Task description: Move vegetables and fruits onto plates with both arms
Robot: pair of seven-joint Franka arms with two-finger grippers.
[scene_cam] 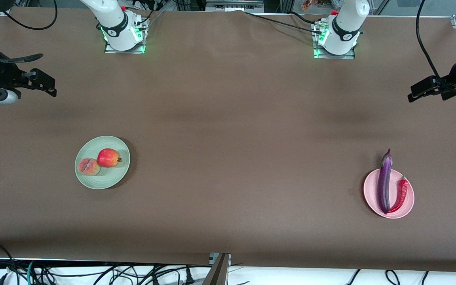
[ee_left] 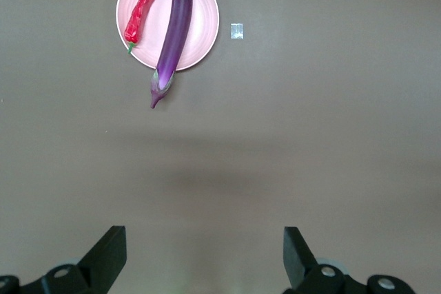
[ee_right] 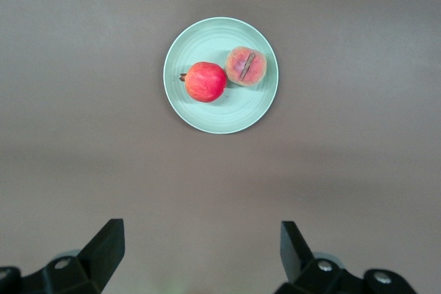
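Brown bench (scene_cam: 228, 138), and we read the task as essentially done: nothing loose on it, all four items sit on plates.

Nearest the front camera, toward the left arm's end: pink plate (scene_cam: 408, 206) holds both vegetables. Eggplant (scene_cam: 384, 184) lies lengthwise across it, stem end overhanging the rim on the side toward the arm bases. Red chili (scene_cam: 400, 195) lies on the plate just beside it, curved, looks to touch the eggplant at its tip. Left wrist view confirms the same pair: plate (ee_left: 203, 5), eggplant (ee_left: 172, 32), chili (ee_left: 141, 10). We also see a small pale square scrap (ee_left: 237, 30) on the bench near that plate; can't tell what it is.

A bit farther from the camera, toward the right arm's end: mint green plate (scene_cam: 97, 180) holds both fruits. Peach (scene_cam: 88, 166) and the red apple-like fruit (scene_cam: 109, 157) sit side by side, touching or nearly so, both fully inside the rim. Right wrist view agrees: plate (ee_right: 220, 115), peach (ee_right: 246, 66), red fruit (ee_right: 205, 81).

Farthest back, both arms wait off at the bench ends, well apart from the plates. Left end effector (scene_cam: 420, 92) hangs over bare bench, jaws spread, nothing held (ee_left: 204, 256). Right end effector (scene_cam: 48, 85) likewise, jaws spread and empty (ee_right: 202, 253).

What's left, in our judgement: nothing to move; at most nudge the eggplant fully onto the plate.
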